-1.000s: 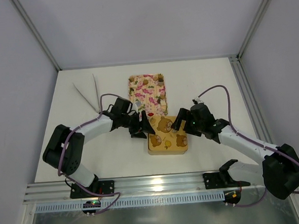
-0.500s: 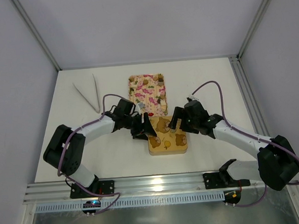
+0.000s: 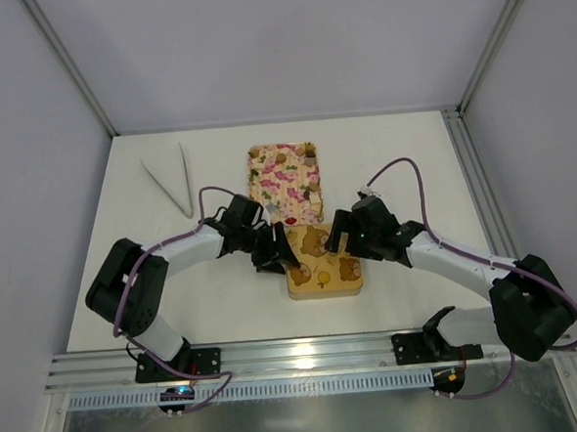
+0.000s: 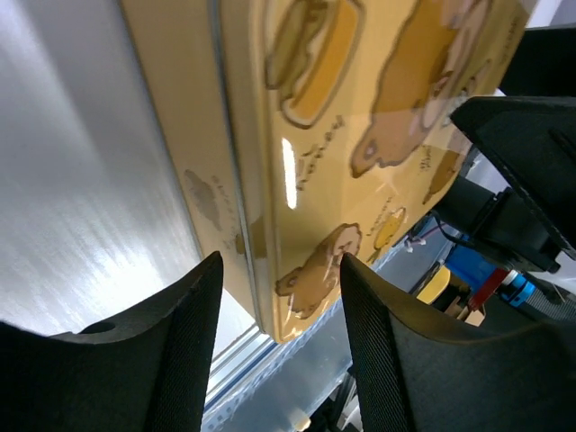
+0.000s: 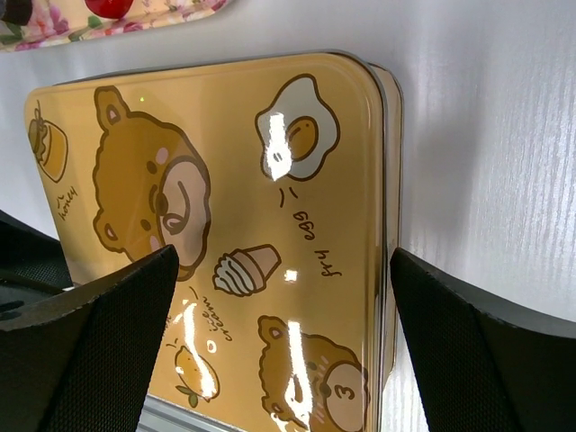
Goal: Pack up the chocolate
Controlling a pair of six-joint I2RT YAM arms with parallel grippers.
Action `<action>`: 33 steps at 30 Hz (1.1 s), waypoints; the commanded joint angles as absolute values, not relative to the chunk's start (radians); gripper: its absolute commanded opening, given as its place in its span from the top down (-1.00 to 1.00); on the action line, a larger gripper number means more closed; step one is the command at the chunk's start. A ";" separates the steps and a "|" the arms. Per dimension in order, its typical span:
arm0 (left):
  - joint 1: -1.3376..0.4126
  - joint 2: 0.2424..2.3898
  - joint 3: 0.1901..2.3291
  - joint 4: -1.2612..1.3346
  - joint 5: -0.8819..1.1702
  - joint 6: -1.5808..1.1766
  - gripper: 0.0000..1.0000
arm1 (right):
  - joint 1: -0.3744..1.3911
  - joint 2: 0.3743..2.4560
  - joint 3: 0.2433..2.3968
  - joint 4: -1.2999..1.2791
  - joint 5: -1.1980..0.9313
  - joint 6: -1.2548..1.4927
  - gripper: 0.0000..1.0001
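Across most of the overhead view, just a white table (image 3: 403,160), nothing fancy. Reaching in from the bottom corners, left arm (image 3: 173,250) and right arm (image 3: 458,259), both bent inward toward the middle. Sitting just above centre, a pink floral tray (image 3: 285,192), lying flat. Right below that, with only a sliver of table between, a yellow tin (image 3: 323,273) with its lid on, printed with cartoon bears, a fried egg and an ice cream cone. Way off at upper left, well apart from everything, pale tongs (image 3: 174,179) lying in a V.

Hugging the tin's left edge, left gripper (image 3: 279,248), with fingers (image 4: 180,351) spread either side of the tin's rim. Can't tell if touching metal. Hanging over the tin's upper right, right gripper (image 3: 339,232), spread really wide, one finger out past the lid's right edge, pinching nothing.

Dotted around on the floral tray, the chocolate (image 3: 310,159). Small bits, mostly dark brown.
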State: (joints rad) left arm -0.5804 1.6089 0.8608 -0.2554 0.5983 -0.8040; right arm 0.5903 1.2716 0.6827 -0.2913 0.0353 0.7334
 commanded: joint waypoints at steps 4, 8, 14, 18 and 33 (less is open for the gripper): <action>-0.584 1.643 0.822 -0.249 0.528 -0.833 -0.04 | 0.598 1.305 0.660 -0.232 0.055 0.718 -1.00; -0.584 1.672 0.815 -0.250 0.514 -0.841 0.03 | 0.598 1.334 0.658 -0.218 0.046 0.713 -0.99; -0.584 1.697 0.808 -0.252 0.500 -0.845 0.08 | 0.595 1.396 0.644 -0.183 0.012 0.721 -0.99; -0.584 1.698 0.804 -0.256 0.497 -0.845 0.08 | 0.580 1.410 0.615 -0.144 -0.035 0.733 -0.89; -0.584 1.666 0.793 -0.267 0.491 -0.845 0.12 | 0.592 1.295 0.515 -0.120 -0.068 0.788 -0.37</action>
